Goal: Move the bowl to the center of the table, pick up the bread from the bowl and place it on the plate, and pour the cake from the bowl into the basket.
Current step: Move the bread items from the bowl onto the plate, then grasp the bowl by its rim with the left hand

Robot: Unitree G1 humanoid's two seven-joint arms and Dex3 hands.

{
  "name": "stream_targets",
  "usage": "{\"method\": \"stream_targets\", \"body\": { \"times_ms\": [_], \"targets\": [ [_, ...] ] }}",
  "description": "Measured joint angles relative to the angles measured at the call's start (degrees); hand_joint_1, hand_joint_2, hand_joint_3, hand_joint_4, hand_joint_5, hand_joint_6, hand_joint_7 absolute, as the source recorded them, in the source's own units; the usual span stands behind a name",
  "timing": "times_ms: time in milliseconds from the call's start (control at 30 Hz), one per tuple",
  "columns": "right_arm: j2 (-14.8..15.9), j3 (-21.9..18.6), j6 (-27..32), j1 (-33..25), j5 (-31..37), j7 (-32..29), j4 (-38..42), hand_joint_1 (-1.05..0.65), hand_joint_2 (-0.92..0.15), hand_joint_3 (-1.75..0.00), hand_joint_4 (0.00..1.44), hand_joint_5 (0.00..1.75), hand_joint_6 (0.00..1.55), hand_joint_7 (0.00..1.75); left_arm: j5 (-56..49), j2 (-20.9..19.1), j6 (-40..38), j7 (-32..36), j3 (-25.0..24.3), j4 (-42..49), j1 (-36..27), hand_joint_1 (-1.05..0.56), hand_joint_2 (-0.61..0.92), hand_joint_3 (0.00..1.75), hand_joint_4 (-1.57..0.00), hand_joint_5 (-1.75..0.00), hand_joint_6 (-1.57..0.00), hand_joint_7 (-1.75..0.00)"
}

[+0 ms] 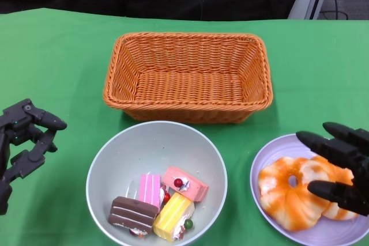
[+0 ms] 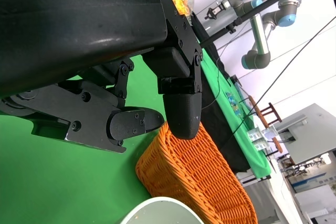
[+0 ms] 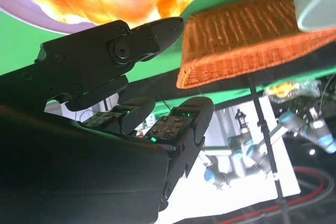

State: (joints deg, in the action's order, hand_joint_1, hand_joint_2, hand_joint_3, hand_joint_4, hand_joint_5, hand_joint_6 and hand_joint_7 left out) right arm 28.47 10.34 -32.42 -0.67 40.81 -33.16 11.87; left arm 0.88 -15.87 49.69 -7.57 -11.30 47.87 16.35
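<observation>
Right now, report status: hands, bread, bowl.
Left hand nearly closed, beside bowl. Right hand open over bread, which lies on plate. Cakes in bowl; basket behind it, nothing between.

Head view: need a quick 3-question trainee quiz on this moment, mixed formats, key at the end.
1. True or false: the bread lies on the plate.
2. Where are the cake pieces? A) in the basket B) in the bowl C) on the green table
3. Fill in: the right hand hovers over the ____, holding nothing.

Key: 1 true; 2 B; 3 plate. The left hand is nearly closed, beside the bowl.
</observation>
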Motion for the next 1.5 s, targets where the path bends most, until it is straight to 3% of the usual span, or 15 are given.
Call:
{"method": "stream_targets", "body": {
  "times_ms": [133, 167, 233, 333, 467, 900, 1400, 1433, 1467, 1500],
  "targets": [
    [-1.01, -0.65, -0.58, -0.11, -1.54, 1.25, -0.49, -0.5, -0.88, -0.07, 0.63, 0.04, 0.65, 0.0, 0.01, 0.0, 0.0, 0.0, 0.0, 0.0, 0.0, -0.05, 0.88, 0.5, -0.73, -1.55, -0.73, -1.19],
    [-1.42, -0.76, -0.99, -0.27, -3.62, 2.42, -0.66, -0.44, -0.87, -0.05, 0.75, 0.1, 0.69, 0.02, 0.0, 0.0, 0.0, 0.0, 0.0, 0.0, 0.0, -0.05, 0.88, 0.5, -0.73, -1.55, -0.73, -1.19],
    [-3.52, -0.61, -2.14, -0.78, -12.25, 6.76, -2.78, -0.41, -0.88, -0.04, 0.83, 0.14, 0.69, 0.02, -0.02, 0.01, -0.01, 0.0, 0.0, 0.0, 0.0, -0.05, 0.88, 0.51, -0.73, -1.55, -0.73, -1.19],
    [-7.17, -0.08, -2.79, -2.08, -25.3, 14.95, -8.56, -0.39, -0.89, -0.03, 0.85, 0.15, 0.69, 0.01, -0.08, 0.02, 0.0, 0.01, 0.05, 0.0, 0.01, -0.05, 0.88, 0.5, -0.74, -1.55, -0.73, -1.19],
    [-9.54, -0.67, -1.15, -3.43, -32.1, 22.16, -13.66, -0.39, -0.9, -0.02, 0.85, 0.16, 0.68, 0.01, -0.09, 0.0, 0.06, 0.01, 0.05, 0.01, 0.05, -0.06, 0.88, 0.5, -0.73, -1.54, -0.73, -1.19],
    [-15.4, -2.63, 8.09, -7.22, -43.3, 35.27, -23.82, -0.43, -0.92, -0.03, 0.85, 0.2, 0.7, 0.02, -0.09, -0.02, 0.11, 0.01, 0.07, -0.06, 0.04, -0.05, 0.88, 0.51, -0.73, -1.54, -0.74, -1.18],
    [-19.04, -3.65, 13.04, -8.74, -49.44, 42.79, -27.08, -0.37, -0.92, -0.06, 0.86, 0.26, 0.73, 0.03, -0.03, -0.02, 0.13, -0.18, 0.08, -0.83, 0.01, -0.04, 0.87, 0.52, -0.73, -1.52, -0.74, -1.16],
    [-19.3, -3.75, 13.63, -8.85, -50.29, 43.18, -27.41, -0.27, -0.89, -0.1, 0.78, 0.81, 0.84, 0.26, -0.03, -0.02, 0.14, -0.2, 0.1, -1.18, -0.13, -0.05, 0.86, 0.53, -0.74, -1.49, -0.75, -1.14],
    [-19.74, -3.75, 14.7, -9.08, -51.63, 43.43, -28.09, -0.22, -0.85, -0.17, 0.72, 1.09, 0.8, 0.55, -0.04, -0.02, 0.39, -0.26, 0.2, -2.01, -0.49, -0.05, 0.84, 0.54, -0.75, -1.46, -0.77, -1.11],
    [-20.38, -3.69, 15.61, -9.26, -52.56, 43.52, -28.71, -0.2, -0.78, -0.32, 0.69, 1.24, 0.74, 0.79, -0.04, -0.02, 1.01, -0.32, 0.29, -2.81, -0.88, -0.05, 0.83, 0.54, -0.75, -1.43, -0.78, -1.09]
  ]
}}
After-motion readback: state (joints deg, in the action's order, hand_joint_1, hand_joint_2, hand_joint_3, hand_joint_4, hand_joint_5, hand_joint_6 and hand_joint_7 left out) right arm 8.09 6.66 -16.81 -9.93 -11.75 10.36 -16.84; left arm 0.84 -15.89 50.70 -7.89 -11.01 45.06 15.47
